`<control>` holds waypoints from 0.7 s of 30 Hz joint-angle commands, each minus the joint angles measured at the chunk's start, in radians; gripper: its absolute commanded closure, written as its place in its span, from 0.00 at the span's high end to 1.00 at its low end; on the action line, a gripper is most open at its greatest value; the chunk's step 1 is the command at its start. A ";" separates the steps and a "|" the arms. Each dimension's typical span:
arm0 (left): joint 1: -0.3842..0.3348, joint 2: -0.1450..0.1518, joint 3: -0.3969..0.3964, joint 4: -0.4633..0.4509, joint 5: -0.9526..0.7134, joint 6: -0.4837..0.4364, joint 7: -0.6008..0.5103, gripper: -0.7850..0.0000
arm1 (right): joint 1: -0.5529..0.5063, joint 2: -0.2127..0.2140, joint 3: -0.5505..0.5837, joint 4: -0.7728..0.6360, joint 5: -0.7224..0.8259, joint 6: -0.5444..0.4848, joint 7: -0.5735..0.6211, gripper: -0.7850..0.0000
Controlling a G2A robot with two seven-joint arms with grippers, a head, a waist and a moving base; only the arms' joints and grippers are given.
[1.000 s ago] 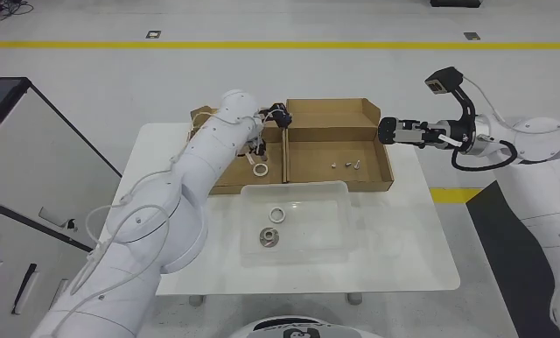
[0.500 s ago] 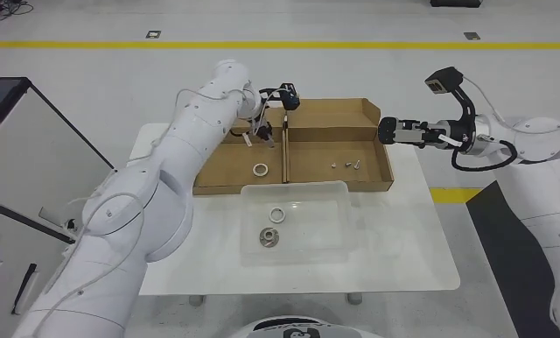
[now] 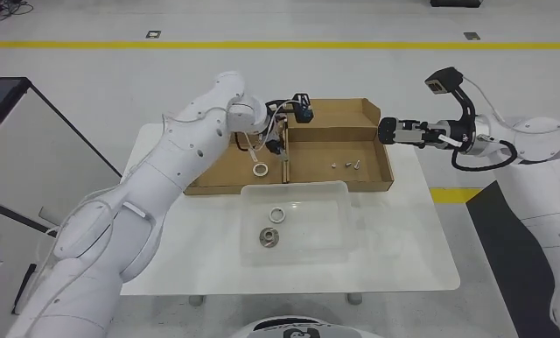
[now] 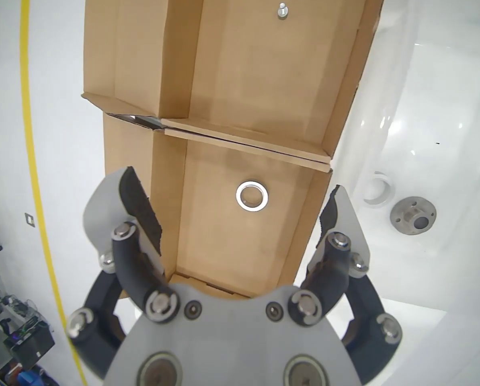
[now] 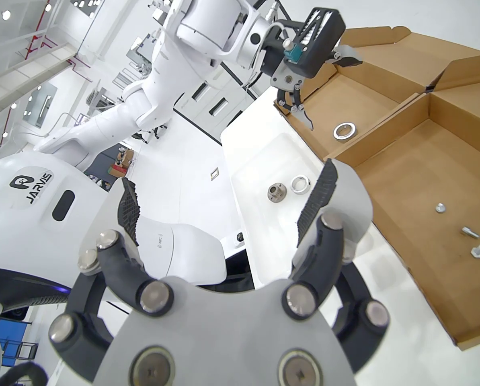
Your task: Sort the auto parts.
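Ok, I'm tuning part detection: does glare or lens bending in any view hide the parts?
Left wrist view: reflections streak the clear tray, nearly washing out the white ring in it; the yellow floor line bows. Right wrist view: wide-angle bending toward the edges; the metal ring in the box glints. Top view: even light, little glare.

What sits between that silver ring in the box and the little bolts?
A cardboard divider wall stands there; the ring lies in one compartment, the bolts in the other. The left wrist view shows it.
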 commanded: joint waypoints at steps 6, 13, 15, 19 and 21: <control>0.000 0.000 0.000 0.008 0.000 -0.002 0.002 1.00 | 0.000 0.000 0.000 0.000 0.000 0.000 0.000 1.00; 0.000 0.000 0.000 0.008 0.000 -0.002 0.002 1.00 | 0.000 0.000 0.000 0.000 0.000 0.000 0.000 1.00; 0.000 0.000 0.000 0.008 0.000 -0.002 0.002 1.00 | 0.000 0.000 0.000 0.000 0.000 0.000 0.000 1.00; 0.020 0.012 -0.023 -0.026 -0.052 -0.023 0.024 1.00 | 0.000 0.000 0.000 0.000 0.000 0.000 0.000 1.00; 0.033 0.032 -0.022 -0.073 -0.112 -0.026 0.027 1.00 | 0.000 0.000 0.000 0.000 0.000 0.000 0.000 1.00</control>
